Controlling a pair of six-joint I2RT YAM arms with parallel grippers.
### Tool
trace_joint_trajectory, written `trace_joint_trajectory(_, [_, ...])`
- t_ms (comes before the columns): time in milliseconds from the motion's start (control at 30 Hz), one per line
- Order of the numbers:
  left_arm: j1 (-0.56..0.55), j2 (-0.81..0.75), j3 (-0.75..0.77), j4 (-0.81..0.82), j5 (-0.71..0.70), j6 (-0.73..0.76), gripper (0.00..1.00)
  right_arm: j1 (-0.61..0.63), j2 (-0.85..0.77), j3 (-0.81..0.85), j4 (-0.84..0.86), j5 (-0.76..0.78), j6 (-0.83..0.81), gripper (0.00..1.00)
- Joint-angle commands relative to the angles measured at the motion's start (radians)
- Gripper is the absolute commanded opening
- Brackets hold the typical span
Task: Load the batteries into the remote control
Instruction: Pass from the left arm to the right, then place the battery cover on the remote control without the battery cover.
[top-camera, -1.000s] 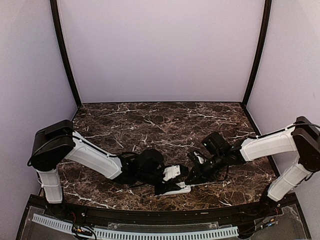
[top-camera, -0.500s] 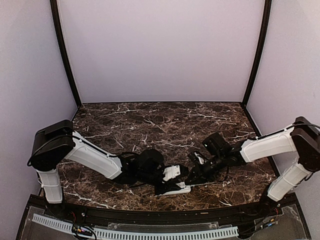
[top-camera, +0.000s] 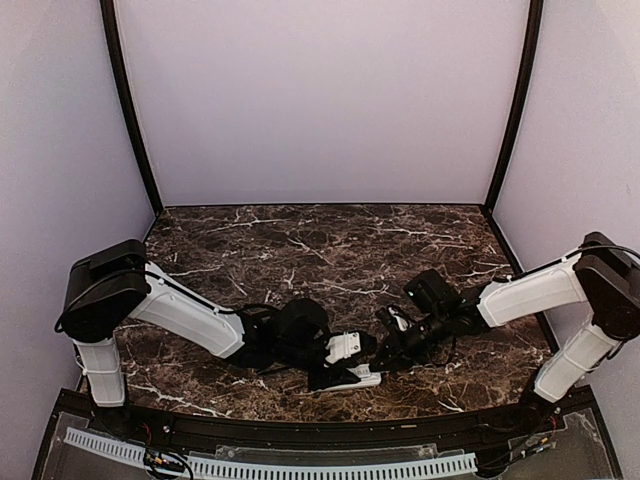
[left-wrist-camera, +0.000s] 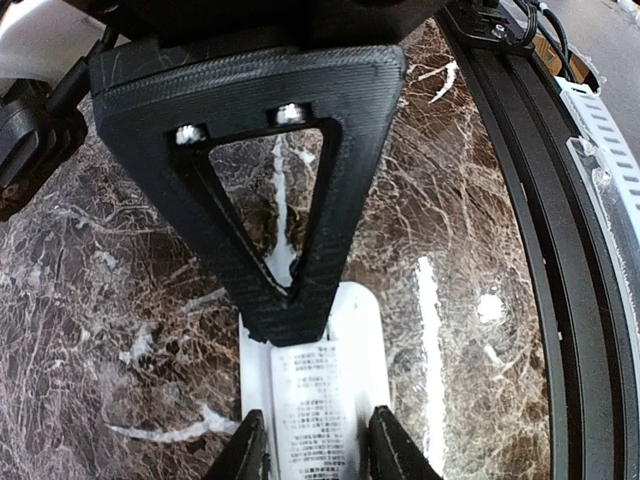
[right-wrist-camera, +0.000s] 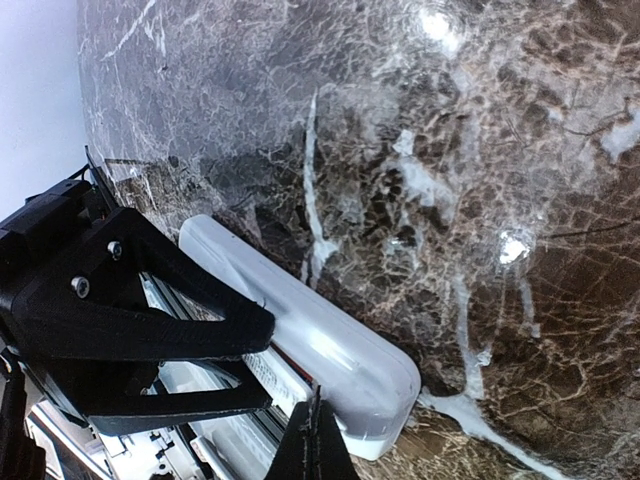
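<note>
Item: remote control (left-wrist-camera: 325, 395). White, slim, printed label (left-wrist-camera: 318, 410) uppermost. Placed at 6 o'clock on the dark marbled worktop (top-camera: 300, 245), close to the black edge rail (left-wrist-camera: 515, 260); resting or slightly lifted, cannot tell.

Item: left tool (left-wrist-camera: 320, 455). Extended in from 9 o'clock. Narrow, clamped across the remote control's long sides, one fingertip (left-wrist-camera: 250, 450) on each edge.

Item: right tool (right-wrist-camera: 314, 440). Extended in from 3 o'clock. Fingers (right-wrist-camera: 297, 455) drawn together to a single point. Tip against the remote control's upper face, just at 12 o'clock of the label in the left wrist view.

Both tools near each other over the remote control, arms low across the worktop.
</note>
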Motion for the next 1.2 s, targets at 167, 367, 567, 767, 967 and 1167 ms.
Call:
trace_joint_trajectory(167, [-0.004,0.013,0.002,-0.102,0.007,0.009,0.38,0.019,0.008,-0.007,0.008,0.024,-0.012,0.01])
trace_joint_trajectory(367, [-0.004,0.013,0.004,-0.105,0.005,0.016,0.42,0.025,-0.007,0.017,-0.043,0.055,-0.026,0.08])
trace_joint_trajectory(567, [-0.004,0.011,0.001,-0.106,0.001,0.019,0.43,0.025,-0.017,0.051,-0.095,0.072,-0.047,0.13])
trace_joint_trajectory(767, [-0.004,0.005,-0.001,-0.108,0.000,0.024,0.44,0.025,-0.041,0.083,-0.160,0.097,-0.069,0.16])
trace_joint_trajectory(967, [-0.004,0.001,-0.005,-0.111,-0.006,0.027,0.45,0.025,-0.039,0.091,-0.177,0.097,-0.074,0.17])
trace_joint_trajectory(1167, [-0.004,-0.004,-0.002,-0.121,-0.009,0.030,0.49,0.027,-0.034,0.079,-0.151,0.074,-0.061,0.13])
